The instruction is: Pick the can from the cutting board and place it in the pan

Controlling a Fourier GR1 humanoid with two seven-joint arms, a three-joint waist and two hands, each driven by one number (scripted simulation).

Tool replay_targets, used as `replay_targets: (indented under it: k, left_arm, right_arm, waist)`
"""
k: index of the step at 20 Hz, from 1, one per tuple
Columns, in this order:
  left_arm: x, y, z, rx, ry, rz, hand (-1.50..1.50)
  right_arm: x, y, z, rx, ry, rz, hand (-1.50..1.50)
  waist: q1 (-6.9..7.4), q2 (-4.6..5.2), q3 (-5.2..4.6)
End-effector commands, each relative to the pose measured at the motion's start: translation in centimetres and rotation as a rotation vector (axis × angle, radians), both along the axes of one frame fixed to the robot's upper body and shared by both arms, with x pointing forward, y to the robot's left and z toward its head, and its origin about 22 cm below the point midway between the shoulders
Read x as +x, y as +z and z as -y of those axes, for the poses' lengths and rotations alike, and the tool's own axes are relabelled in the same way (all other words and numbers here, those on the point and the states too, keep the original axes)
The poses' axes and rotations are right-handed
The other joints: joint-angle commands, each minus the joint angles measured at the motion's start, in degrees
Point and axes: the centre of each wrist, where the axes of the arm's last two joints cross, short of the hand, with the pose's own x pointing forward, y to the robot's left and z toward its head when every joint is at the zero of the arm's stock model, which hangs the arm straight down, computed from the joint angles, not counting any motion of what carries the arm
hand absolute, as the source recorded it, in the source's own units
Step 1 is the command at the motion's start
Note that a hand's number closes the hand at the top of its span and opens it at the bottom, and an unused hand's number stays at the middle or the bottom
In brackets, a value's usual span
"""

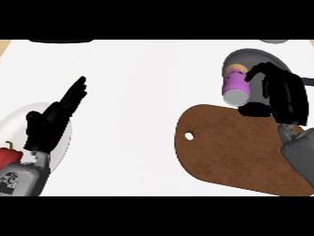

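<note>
White counter [132,92]: right hand [282,94] curled round the purple can [235,85] over the pan [254,56], cutting board [234,152] under its wrist; left hand [50,122] straight-fingered.

The counter [139,92] is plain white, with a bit of wood showing at the far corners. Sitting on it: a brown cutting board [234,147] on the right, a grey pan [271,54] just behind that, and a pale plate [13,122] over at the left edge.

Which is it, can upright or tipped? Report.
Tipped: the can shows its purple side lengthwise, grey end toward the cutting board, held by the right hand.
</note>
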Motion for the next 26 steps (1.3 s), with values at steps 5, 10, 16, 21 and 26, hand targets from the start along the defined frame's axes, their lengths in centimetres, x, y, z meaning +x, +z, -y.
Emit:
replay_targets:
  k: [5,10,16,21,26]
  left_arm:
    - [-0.8,-0.9,1.5,0.011,-0.018,0.005,0.0]
    - [0.5,0.3,0.2,-0.007,-0.02,0.012,0.0]
    - [-0.4,-1.4,1.0,-0.006,-0.021,-0.005,0.0]
    - [-0.6,-0.7,1.3,0.0,-0.059,0.021,0.0]
    - [-0.2,-0.5,1.6,0.005,-0.06,0.023,0.0]
  right_arm:
    - [5.8,-3.7,4.9,0.011,-0.046,0.017,1.5]
    - [8.2,-4.3,6.3,-0.005,-0.017,0.015,1.5]
    - [8.8,-4.8,9.4,-0.003,-0.057,0.029,1.5]
    - [8.8,-4.9,11.1,0.01,-0.222,-0.321,-1.5]
    - [9.2,-5.2,10.1,0.116,-0.118,-0.28,-1.5]
  waist:
    - [0.93,0.17,0.04]
    - [0.79,0.17,0.02]
    - [1.42,0.54,0.06]
    - [3.08,1.08,0.0]
    - [3.33,1.36,0.19]
